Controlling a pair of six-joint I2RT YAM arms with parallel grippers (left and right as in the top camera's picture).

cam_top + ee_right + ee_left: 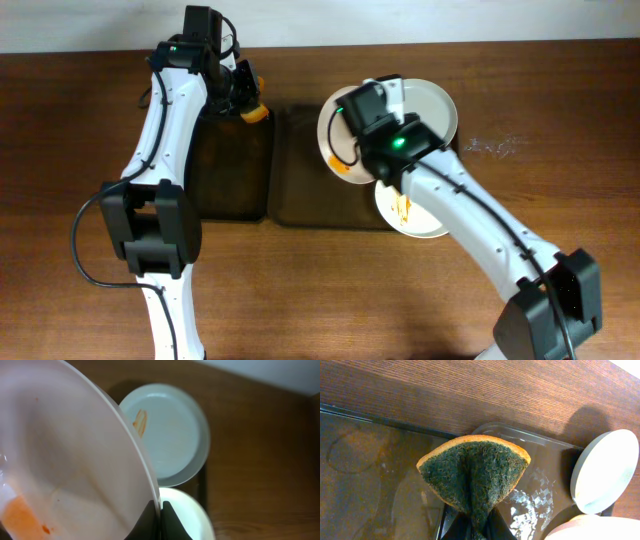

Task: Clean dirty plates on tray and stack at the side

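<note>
Smeared plate (pixel 65 450) pinched in right gripper (pixel 160 512); left gripper (pixel 472 529) clamps sponge (pixel 475 470).

Blurred near plate (pixel 65 455), cropped at the left edge; right pincer (pixel 160 515) mostly below the bottom edge.

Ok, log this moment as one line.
left gripper: shut on sponge | right gripper: shut on smeared plate rim, tilted | streaked plate: untouched
</note>
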